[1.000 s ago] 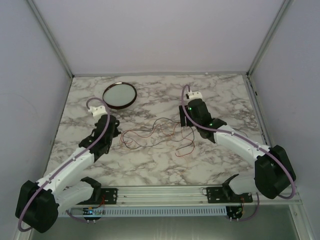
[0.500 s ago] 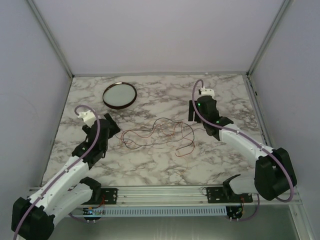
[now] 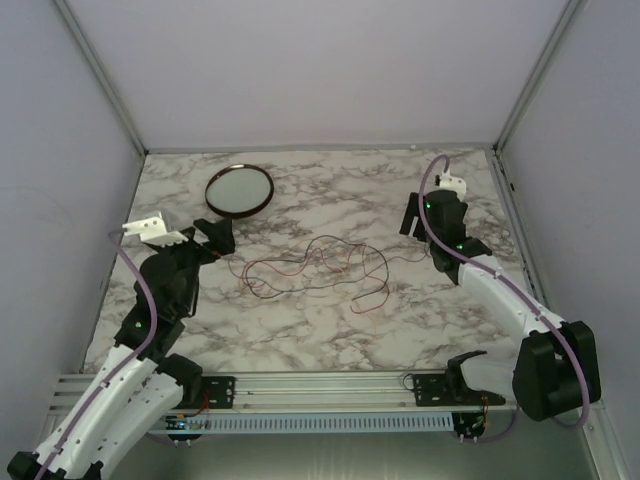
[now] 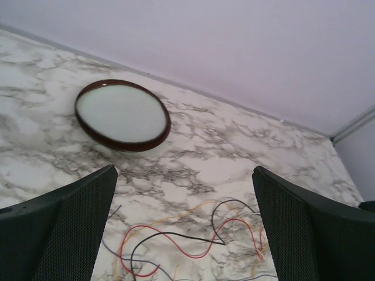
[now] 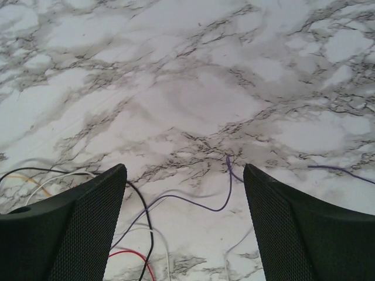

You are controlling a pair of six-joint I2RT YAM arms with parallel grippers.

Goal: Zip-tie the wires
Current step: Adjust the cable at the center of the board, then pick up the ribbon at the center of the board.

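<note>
The wires lie as a loose tangle of thin red, black, yellow and purple strands on the marble table, held by nothing. My left gripper hovers just left of the tangle, open and empty. In the left wrist view a black strand and red loops lie on the table between the wide-apart fingers of the left gripper. My right gripper stands off to the right of the tangle, open and empty. The right wrist view has a purple strand between the spread fingers of the right gripper.
A round dark-rimmed dish sits at the back left, also seen ahead in the left wrist view. Lilac walls and metal frame posts close in the table on three sides. The arm bases and a rail run along the near edge.
My left gripper has opened and drawn back to the left. The right arm has swung right and back, away from the tangle, its jaws a little wider. The wires lie much as before.
</note>
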